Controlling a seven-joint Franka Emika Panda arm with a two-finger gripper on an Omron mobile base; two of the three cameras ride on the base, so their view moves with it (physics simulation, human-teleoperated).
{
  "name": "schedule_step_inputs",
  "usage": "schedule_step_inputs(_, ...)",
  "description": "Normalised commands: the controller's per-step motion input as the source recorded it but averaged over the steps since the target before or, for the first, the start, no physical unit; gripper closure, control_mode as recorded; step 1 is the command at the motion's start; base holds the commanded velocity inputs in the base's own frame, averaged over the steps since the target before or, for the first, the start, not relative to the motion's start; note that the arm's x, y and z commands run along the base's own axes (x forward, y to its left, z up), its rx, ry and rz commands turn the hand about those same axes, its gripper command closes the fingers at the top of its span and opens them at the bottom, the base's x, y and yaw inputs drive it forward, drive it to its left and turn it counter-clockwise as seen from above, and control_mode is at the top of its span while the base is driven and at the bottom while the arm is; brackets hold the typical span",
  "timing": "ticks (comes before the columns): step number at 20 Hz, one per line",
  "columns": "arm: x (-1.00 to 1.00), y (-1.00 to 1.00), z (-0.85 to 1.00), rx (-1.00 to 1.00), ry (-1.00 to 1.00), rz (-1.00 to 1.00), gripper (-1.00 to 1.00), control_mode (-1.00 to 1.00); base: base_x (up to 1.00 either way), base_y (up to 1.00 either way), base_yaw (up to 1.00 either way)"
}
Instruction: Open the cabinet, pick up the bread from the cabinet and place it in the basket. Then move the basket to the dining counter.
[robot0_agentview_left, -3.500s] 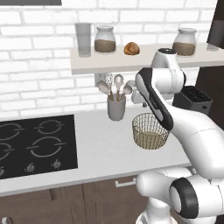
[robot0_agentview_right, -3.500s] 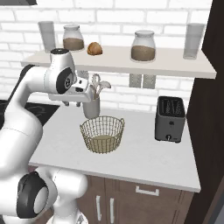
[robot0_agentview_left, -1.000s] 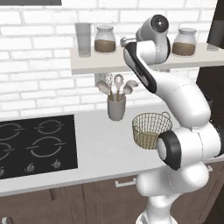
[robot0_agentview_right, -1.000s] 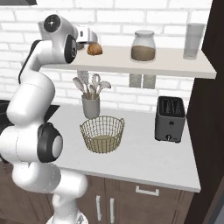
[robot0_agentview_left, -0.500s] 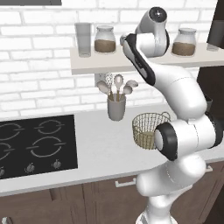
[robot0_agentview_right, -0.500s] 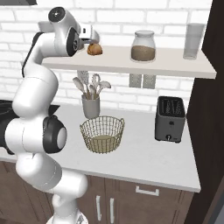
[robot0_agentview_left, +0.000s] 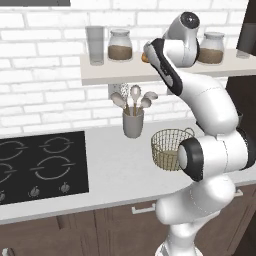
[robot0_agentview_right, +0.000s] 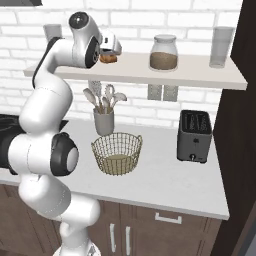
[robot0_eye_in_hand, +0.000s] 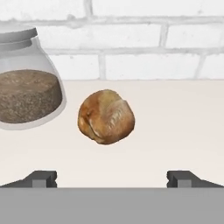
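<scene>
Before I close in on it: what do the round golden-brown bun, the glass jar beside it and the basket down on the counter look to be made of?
The round golden-brown bun looks like baked bread: glossy, cracked crust. The clear jar with brown filling seems to be glass, see-through with a pale lid. The bowl-shaped tan-gold basket appears to be thin wire mesh, open-sided, likely metal. The tool stands open just short of the bun.

- The bread (robot0_eye_in_hand: 106, 116), a small round golden-brown bun with a glossy crust, sits on the pale wall shelf.
- The basket (robot0_agentview_right: 117, 152), round tan-gold wire mesh, stands upright on the white worktop.
</scene>
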Motion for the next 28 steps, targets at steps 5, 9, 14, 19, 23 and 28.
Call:
schedule_step_inputs(5, 0.24, 0.0, -0.01, 0.15, 0.0, 0.05, -1.0, -1.0, 0.0, 0.0, 0.0)
schedule_step_inputs(9, 0.04, 0.0, 0.2, 0.07, 0.0, 0.07, -1.0, -1.0, 0.0, 0.0, 0.0)
schedule_step_inputs(14, 0.09, 0.0, 0.16, 0.01, 0.0, 0.04, -1.0, -1.0, 0.0, 0.0, 0.0)
schedule_step_inputs(19, 0.24, 0.0, 0.0, 0.0, 0.0, 0.02, -1.0, -1.0, 0.0, 0.0, 0.0)
schedule_step_inputs(23, 0.26, 0.01, 0.0, 0.0, 0.02, 0.05, -1.0, -1.0, 0.0, 0.0, 0.0)
schedule_step_inputs(28, 0.23, 0.03, -0.09, 0.0, 0.0, 0.05, -1.0, -1.0, 0.0, 0.0, 0.0)
